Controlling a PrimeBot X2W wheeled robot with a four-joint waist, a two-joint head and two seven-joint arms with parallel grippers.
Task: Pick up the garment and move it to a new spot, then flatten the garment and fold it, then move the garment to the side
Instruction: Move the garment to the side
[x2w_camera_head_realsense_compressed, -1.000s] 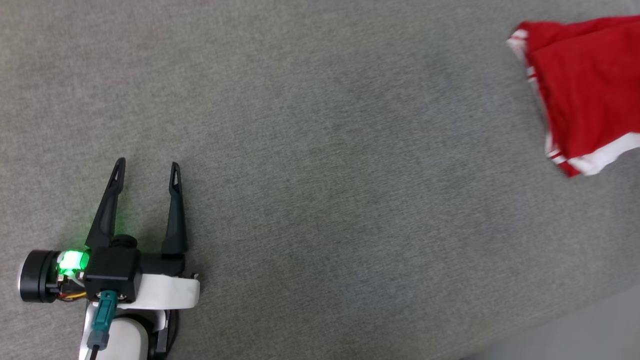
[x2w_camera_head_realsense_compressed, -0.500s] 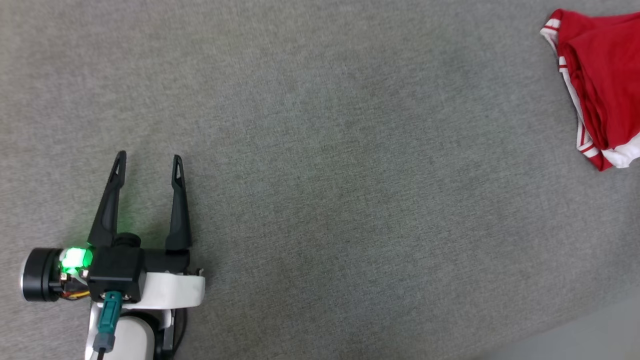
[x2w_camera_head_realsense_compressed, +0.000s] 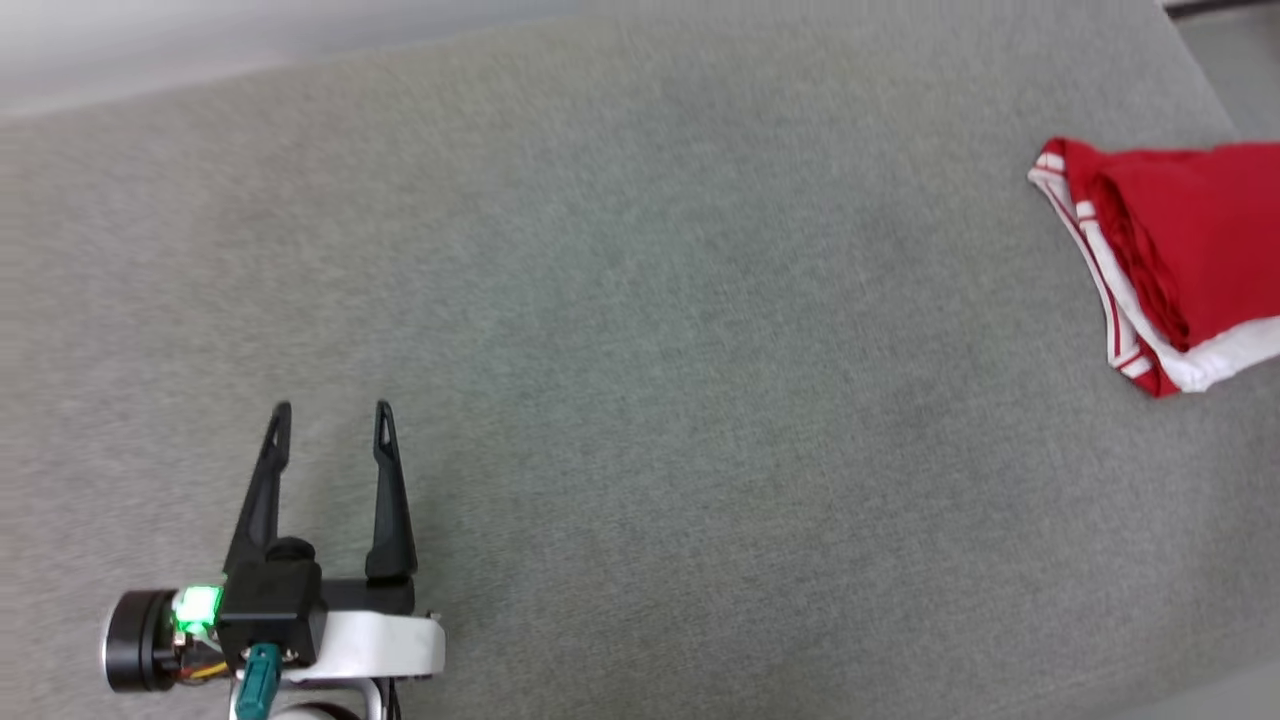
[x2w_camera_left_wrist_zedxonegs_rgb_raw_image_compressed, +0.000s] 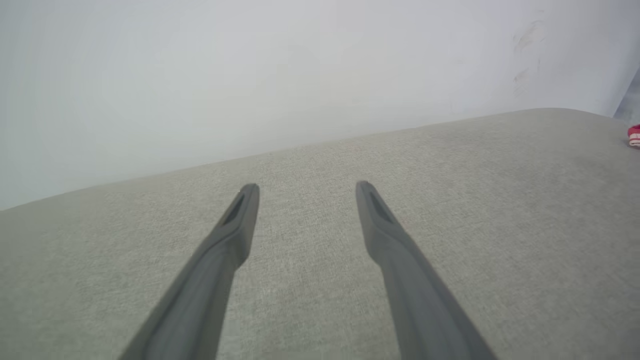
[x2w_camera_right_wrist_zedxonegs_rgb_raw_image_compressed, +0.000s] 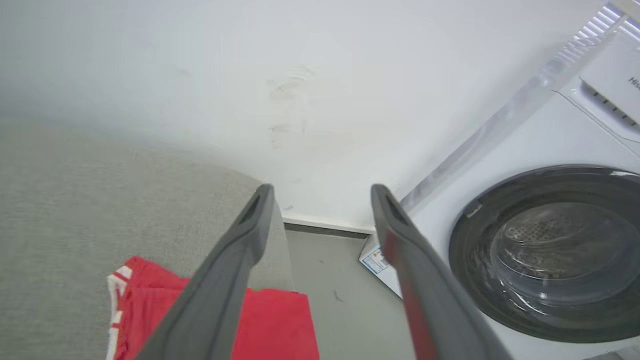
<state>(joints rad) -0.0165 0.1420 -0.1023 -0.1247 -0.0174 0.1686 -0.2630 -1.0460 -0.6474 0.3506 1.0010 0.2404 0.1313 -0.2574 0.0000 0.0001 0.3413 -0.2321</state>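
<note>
Red jersey (x2w_camera_head_realsense_compressed: 1190, 250) lies folded at the grey padded surface's (x2w_camera_head_realsense_compressed: 640, 400) right edge, well apart from the spread left gripper (x2w_camera_head_realsense_compressed: 332, 410). Right gripper (x2w_camera_right_wrist_zedxonegs_rgb_raw_image_compressed: 321, 189) hovers over it, spread, empty; should lift straight up, not snag folds.

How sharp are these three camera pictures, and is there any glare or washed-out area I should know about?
Head view: slightly soft all over, the weave of the grey fabric smeared; a green light glows behind the left gripper. Left wrist view: the wall is washed-out and hazy, the near fingers soft. Right wrist view: the right gripper is blurred; the washing machine door shows reflections.
</note>
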